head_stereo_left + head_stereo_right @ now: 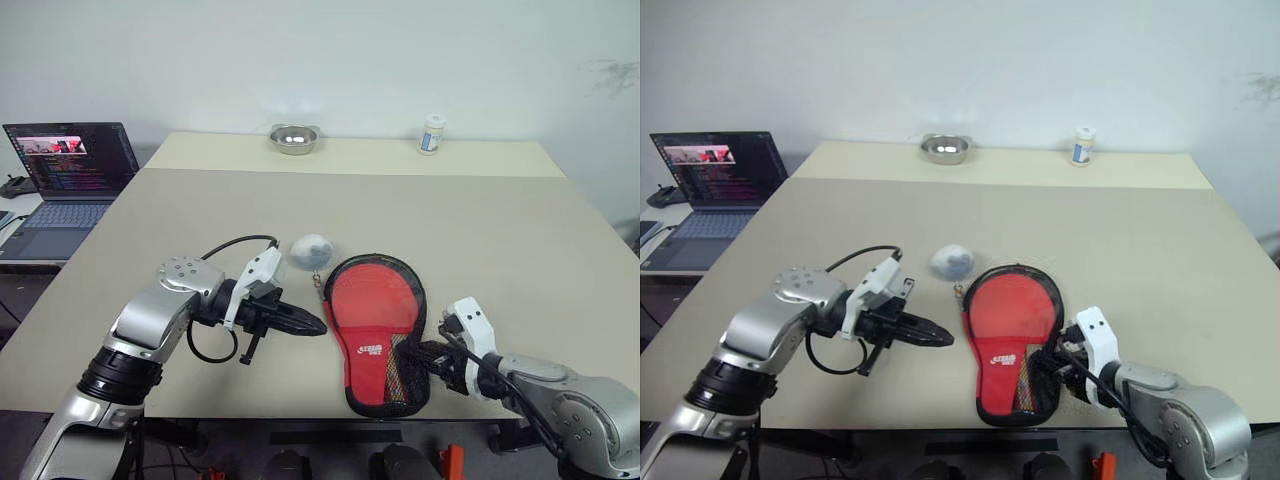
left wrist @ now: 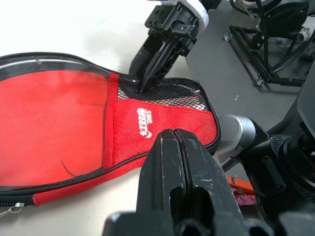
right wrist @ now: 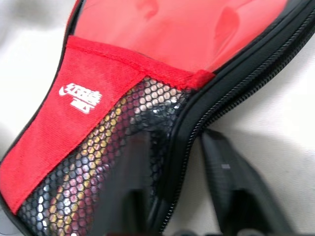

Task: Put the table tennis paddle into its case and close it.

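Right gripper [image 1: 432, 357]: at the near table edge, fingers parted, one finger [image 3: 231, 182] outside the zipper edge of the case, the other over the mesh panel; nothing clamped.

Its case [image 1: 378, 330]: lies flat on the table [image 1: 500, 260], directly ahead of the right gripper, narrow mesh end touching its fingertips, round end pointing away. Red panel with white logo, black zipper edging.

Table tennis paddle [image 3: 177, 29]: inside the case, red face showing through the clear panel, handle under the mesh.

Left gripper [image 1: 300, 322]: fingers pressed together, empty, tip just beside the case's left edge, apart from it.

White ball-like object [image 1: 311, 250]: just beyond the left gripper's tip, near the case's round end.

Metal bowl [image 1: 294, 138], small white jar [image 1: 432, 134]: far table edge, well apart from both grippers.

Laptop [image 1: 70, 170]: open, far left of the left gripper, off the table.
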`<state>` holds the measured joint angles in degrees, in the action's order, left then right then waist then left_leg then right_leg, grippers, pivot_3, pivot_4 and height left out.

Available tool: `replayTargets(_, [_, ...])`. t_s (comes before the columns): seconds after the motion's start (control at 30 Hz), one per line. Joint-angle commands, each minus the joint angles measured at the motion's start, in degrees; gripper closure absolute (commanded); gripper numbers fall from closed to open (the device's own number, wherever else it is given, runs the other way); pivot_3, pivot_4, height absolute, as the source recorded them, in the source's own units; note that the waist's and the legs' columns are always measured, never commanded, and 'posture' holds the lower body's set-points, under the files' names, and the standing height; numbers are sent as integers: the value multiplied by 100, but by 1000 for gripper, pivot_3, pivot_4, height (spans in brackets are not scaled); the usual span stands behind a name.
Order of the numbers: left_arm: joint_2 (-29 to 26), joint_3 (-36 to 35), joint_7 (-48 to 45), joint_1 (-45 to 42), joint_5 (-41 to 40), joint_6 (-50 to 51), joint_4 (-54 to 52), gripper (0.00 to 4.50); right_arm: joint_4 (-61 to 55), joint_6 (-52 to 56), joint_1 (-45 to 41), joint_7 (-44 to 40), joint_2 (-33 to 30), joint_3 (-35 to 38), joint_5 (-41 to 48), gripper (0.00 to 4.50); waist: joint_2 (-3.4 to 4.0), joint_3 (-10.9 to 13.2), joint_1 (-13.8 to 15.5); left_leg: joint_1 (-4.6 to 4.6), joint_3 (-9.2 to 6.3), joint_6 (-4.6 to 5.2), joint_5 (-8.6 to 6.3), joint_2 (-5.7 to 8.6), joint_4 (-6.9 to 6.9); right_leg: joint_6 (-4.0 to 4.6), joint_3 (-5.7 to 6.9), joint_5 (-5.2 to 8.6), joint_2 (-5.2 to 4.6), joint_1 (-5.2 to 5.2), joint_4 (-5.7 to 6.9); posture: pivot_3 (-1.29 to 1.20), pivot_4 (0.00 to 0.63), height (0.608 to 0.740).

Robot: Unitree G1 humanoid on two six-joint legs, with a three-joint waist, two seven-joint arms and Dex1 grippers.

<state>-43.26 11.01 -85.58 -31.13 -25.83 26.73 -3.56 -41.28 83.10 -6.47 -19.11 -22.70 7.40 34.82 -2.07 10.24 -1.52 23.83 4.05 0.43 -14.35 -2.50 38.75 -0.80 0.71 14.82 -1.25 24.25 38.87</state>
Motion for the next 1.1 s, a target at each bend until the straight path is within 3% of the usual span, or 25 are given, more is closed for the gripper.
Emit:
replayTargets(0.03, [45, -96, 87, -68, -4, -92, -43, 4500, -293, -336, -263, -481, -798, 228, 139, 1446, 1, 1, 0, 0, 1, 0, 0, 4, 0, 0, -1, 0, 0, 0, 0, 0, 150, 740])
replayTargets(0.17, [38, -283, 326, -21, -31, -51, -30, 4500, -136, -781, -900, -1012, -1406, 455, 377, 32, 2, 2, 2, 0, 2, 1, 0, 5, 2, -1, -2, 0, 0, -2, -2, 0, 150, 740])
replayTargets(0.27, [6, -441, 520, -34, -54, -18, 63, 4500, 103, -1163, -1357, -1190, -1424, 334, 435, 32, 2, 2, -22, -4, 0, 1, 0, -7, 1, -1, -2, 0, 2, -1, -1, 0, 150, 740])
replayTargets(0.57, [-139, -861, 1122, -121, -115, 516, 70, 4500, 1768, -2843, -1944, -1350, -487, -1564, -494, 32, 2, 3, -16, 3, -7, 1, 0, -8, -3, 6, 5, 4, 14, 4, 0, 0, 150, 740])
replayTargets(0.67, [-115, -994, 1351, -75, -152, 619, -3, 3922, 2341, -3378, -1988, -1498, -344, -1875, -832, 0, 2, 3, -14, 3, 0, 1, 0, 3, 1, 4, 0, 2, 11, 2, 0, 0, 150, 740])
replayTargets(0.83, [80, -1178, 1941, -189, -79, 626, 149, 2174, 2926, -3957, -1946, -1632, -283, -2128, -1254, 0, 2, 3, 2, 4, 0, 0, 0, 4, 3, 3, 0, 1, 7, 2, 0, 0, 150, 740])
replayTargets(1.03, [344, -962, 2610, -622, 620, 56, 1071, 56, 3114, -4098, -1836, -1572, -135, -2113, -1466, 0, 2, 3, 2, -2, -1, 0, 1, -4, 3, 4, 1, 0, 5, 1, 8, 0, 150, 740])
replayTargets(1.1, [470, -861, 2648, -843, 779, -110, 1461, 13, 3126, -4106, -1822, -1541, -83, -2114, -1515, 0, 2, 2, 3, -2, -1, 0, 1, -7, 3, 4, 2, 0, 5, 2, 8, 0, 150, 740])
